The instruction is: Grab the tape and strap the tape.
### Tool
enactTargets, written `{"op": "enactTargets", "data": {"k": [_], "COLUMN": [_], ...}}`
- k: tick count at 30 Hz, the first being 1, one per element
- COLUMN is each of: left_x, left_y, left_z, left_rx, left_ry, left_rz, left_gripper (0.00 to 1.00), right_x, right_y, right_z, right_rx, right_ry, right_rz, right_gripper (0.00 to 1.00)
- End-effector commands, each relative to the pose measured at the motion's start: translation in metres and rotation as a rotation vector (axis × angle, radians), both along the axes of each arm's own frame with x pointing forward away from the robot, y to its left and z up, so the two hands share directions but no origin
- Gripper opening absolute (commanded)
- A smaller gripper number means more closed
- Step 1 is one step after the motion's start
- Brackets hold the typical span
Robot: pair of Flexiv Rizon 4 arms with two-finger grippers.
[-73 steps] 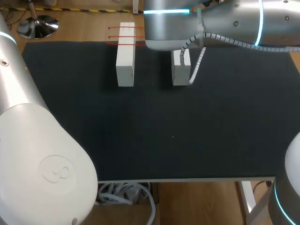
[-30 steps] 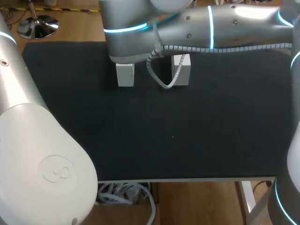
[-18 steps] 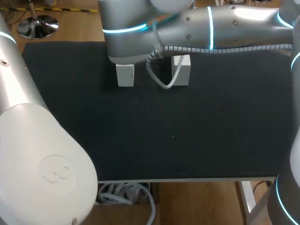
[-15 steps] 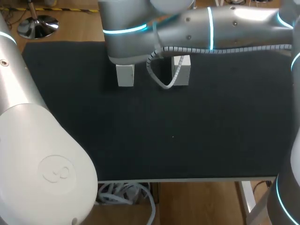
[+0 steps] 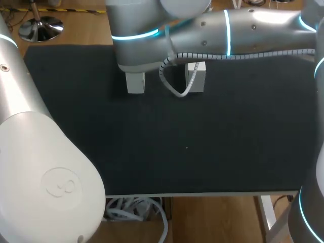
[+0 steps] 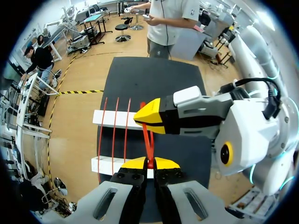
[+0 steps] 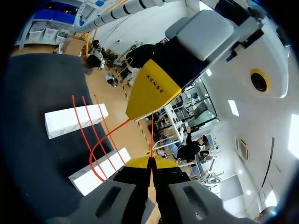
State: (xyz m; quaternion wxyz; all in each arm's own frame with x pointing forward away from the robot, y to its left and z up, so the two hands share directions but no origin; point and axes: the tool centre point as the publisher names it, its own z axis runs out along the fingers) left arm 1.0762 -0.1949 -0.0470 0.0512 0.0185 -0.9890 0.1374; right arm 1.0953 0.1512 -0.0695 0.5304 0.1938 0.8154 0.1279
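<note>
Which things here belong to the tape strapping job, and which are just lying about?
Job: red tape; left white block and right white block it spans; left tool and right tool, both shut on the tape.
Lying about: black mat.

Silver arms (image 5: 253, 25), cyan rings (image 5: 136, 34), seemingly coiled cable (image 5: 174, 87)

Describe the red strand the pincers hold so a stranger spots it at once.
On the black table mat, thin red strands run across two white rectangular blocks. The one meant is the lifted red strand, pinched by both the left pincer and the right pincer; its three neighbours lie flat across both blocks.
</note>
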Motion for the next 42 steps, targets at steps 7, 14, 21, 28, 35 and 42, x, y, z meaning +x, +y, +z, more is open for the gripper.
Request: {"op": "enactTargets", "data": {"k": [7,14,21,28,35,42], "left_x": [0.0,0.0,0.0,0.0,0.0,0.0], "left_y": [0.0,0.0,0.0,0.0,0.0,0.0], "left_z": [0.001,0.001,0.001,0.001,0.001,0.001], "left_rx": [0.005,0.005,0.005,0.005,0.005,0.005], "left_ry": [0.001,0.001,0.001,0.001,0.001,0.001], "left_rz": [0.0,0.0,0.0,0.0,0.0,0.0], "left_gripper": [0.0,0.0,0.0,0.0,0.0,0.0], "right_x": [0.0,0.001,0.001,0.0,0.0,0.0], "right_y": [0.001,-0.003,-0.003,-0.003,-0.005,-0.01], "right_z": [0.004,0.004,0.006,0.007,0.009,0.009], "right_rx": [-0.012,-0.024,-0.048,-0.071,-0.076,-0.086], "right_ry": [0.001,0.0,-0.001,-0.001,-0.004,0.001], "right_rz": [-0.007,-0.012,0.005,0.017,0.014,0.01], "right_gripper": [0.0,0.0,0.0,0.0,0.0,0.0]}}
